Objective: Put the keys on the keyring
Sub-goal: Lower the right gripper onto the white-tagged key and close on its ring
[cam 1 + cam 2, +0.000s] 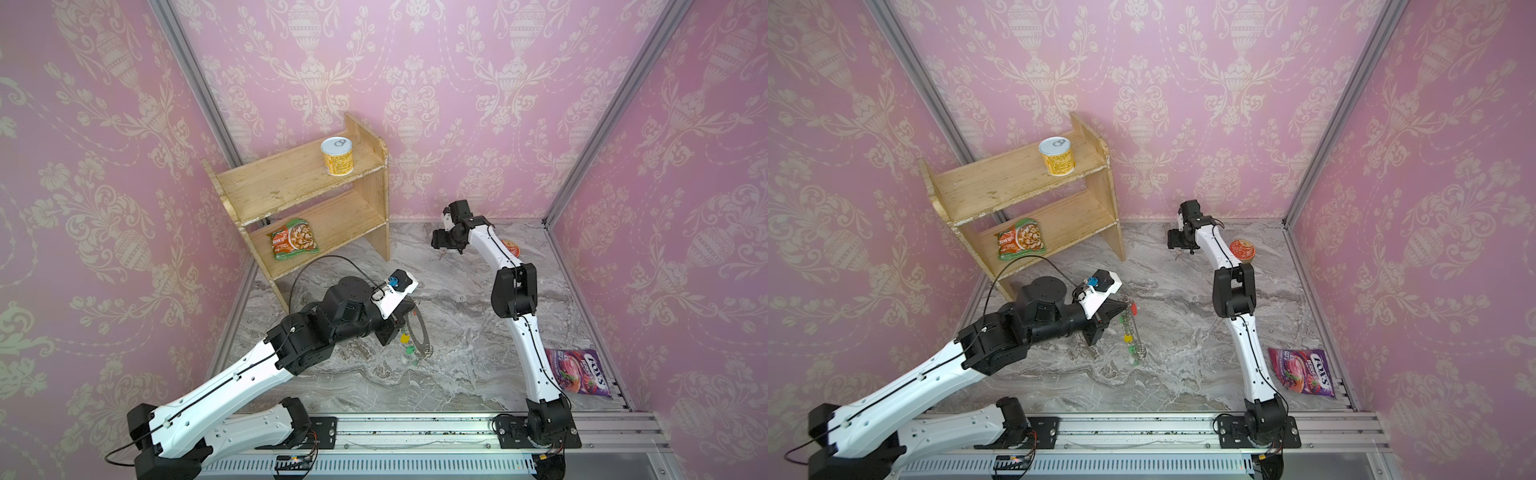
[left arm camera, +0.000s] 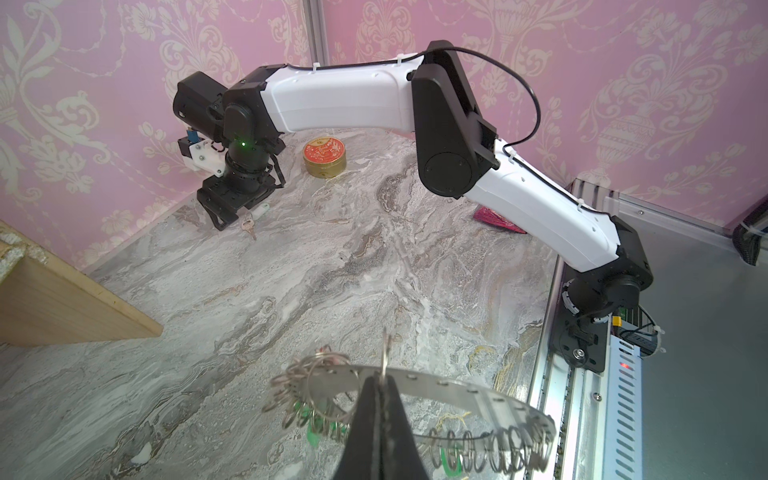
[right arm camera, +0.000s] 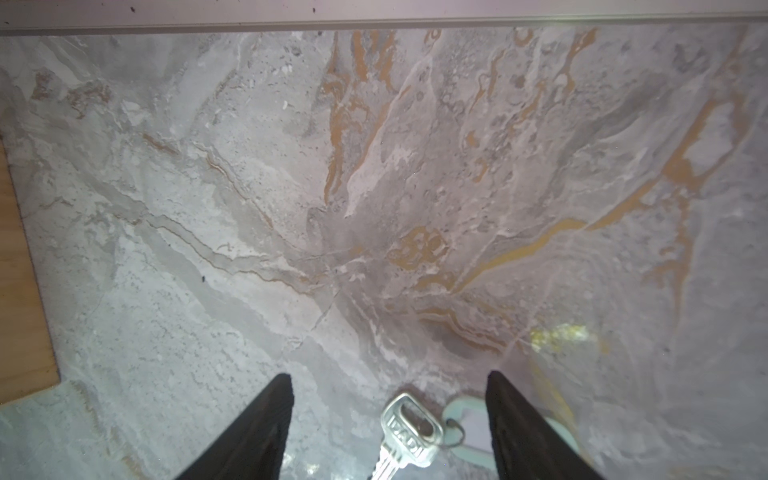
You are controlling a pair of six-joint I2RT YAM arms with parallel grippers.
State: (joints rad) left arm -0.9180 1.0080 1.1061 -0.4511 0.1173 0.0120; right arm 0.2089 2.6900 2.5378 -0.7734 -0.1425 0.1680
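My left gripper (image 1: 409, 311) (image 1: 1124, 306) (image 2: 380, 376) is shut on the rim of the keyring (image 1: 419, 332) (image 2: 457, 390). It holds this flat grey metal ring on edge above the middle of the table. Keys with green, yellow and red tags (image 1: 1127, 336) hang from its wire loops. At the far side of the table my right gripper (image 1: 442, 250) (image 1: 1179, 250) (image 3: 388, 375) is open and points down. A silver key (image 3: 409, 432) (image 2: 248, 226) with a white tag (image 3: 469, 424) lies on the marble between its fingers, untouched.
A wooden shelf (image 1: 291, 195) stands at the back left with a yellow can (image 1: 336, 156) on top and a noodle packet (image 1: 295, 239) below. A red-topped tin (image 1: 1241, 251) sits behind the right arm. A purple candy bag (image 1: 577, 372) lies at the right edge.
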